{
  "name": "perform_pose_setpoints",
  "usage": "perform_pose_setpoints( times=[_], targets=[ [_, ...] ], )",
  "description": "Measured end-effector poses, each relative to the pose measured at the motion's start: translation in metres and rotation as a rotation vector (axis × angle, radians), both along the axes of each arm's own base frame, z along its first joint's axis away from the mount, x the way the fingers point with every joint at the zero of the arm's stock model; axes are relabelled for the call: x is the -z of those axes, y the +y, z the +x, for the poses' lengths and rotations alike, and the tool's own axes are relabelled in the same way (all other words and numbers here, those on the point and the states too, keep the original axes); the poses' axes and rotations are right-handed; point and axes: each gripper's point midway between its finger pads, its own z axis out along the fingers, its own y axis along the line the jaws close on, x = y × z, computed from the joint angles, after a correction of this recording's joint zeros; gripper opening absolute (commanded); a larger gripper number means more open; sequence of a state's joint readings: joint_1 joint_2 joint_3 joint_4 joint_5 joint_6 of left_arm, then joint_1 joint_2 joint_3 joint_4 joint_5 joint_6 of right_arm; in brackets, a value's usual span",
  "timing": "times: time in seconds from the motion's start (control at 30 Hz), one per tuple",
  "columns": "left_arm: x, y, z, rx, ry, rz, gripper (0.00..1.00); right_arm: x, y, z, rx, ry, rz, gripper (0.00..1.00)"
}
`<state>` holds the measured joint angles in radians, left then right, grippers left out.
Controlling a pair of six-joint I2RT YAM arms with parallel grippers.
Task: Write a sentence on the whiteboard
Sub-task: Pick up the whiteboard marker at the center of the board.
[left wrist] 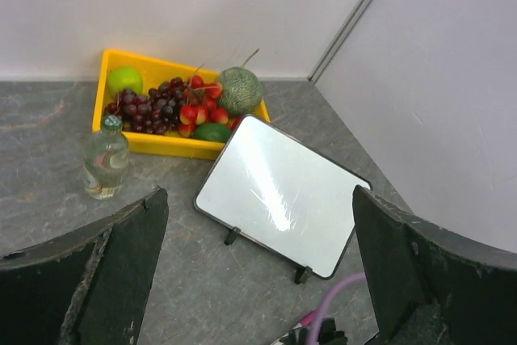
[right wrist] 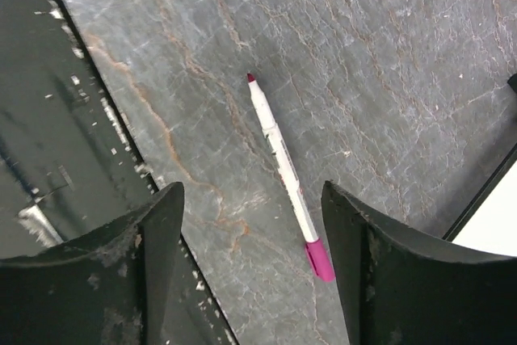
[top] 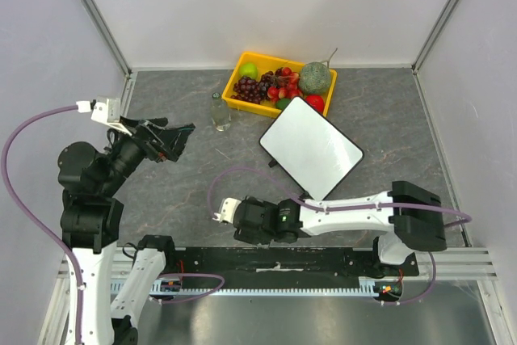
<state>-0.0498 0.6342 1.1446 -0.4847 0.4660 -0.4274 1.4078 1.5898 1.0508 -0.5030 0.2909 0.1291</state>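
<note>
Top view: the whiteboard (top: 311, 147) lies askew on the tabletop (top: 388, 103), one corner just beside a yellow tray (top: 233, 80) of fruit. A bottle (top: 220, 112) stands left of the board. The left gripper (top: 184, 133) hangs at the left, well apart from the board.

Left wrist: we see that gripper's fingers spread wide, holding nothing. The board rests on small black feet, its face glossy white.

Right wrist: the right gripper (right wrist: 250, 256) is open over the tabletop. A magenta marker (right wrist: 281, 169) lies loose between its fingers, touching neither. The board's edge shows at lower right.
</note>
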Motion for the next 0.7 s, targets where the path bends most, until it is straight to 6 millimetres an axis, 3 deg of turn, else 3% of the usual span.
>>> perform_pose_setpoints(
  times=[0.17,0.37,0.57,0.7],
  targets=[
    [-0.014,-0.004,-0.012,0.035,-0.044,0.003,1.0,0.015,0.005,0.008,0.003,-0.03,-0.057,0.65],
    [-0.017,-0.008,-0.02,0.066,-0.052,0.008,1.0,0.03,0.011,0.01,-0.018,-0.033,-0.085,0.57],
    [-0.019,-0.012,-0.027,0.096,-0.065,0.009,1.0,0.05,-0.005,0.017,0.007,-0.009,-0.137,0.56],
    [-0.021,-0.015,-0.034,0.115,-0.08,0.01,1.0,0.051,-0.011,0.035,0.057,0.002,-0.122,0.45]
  ],
)
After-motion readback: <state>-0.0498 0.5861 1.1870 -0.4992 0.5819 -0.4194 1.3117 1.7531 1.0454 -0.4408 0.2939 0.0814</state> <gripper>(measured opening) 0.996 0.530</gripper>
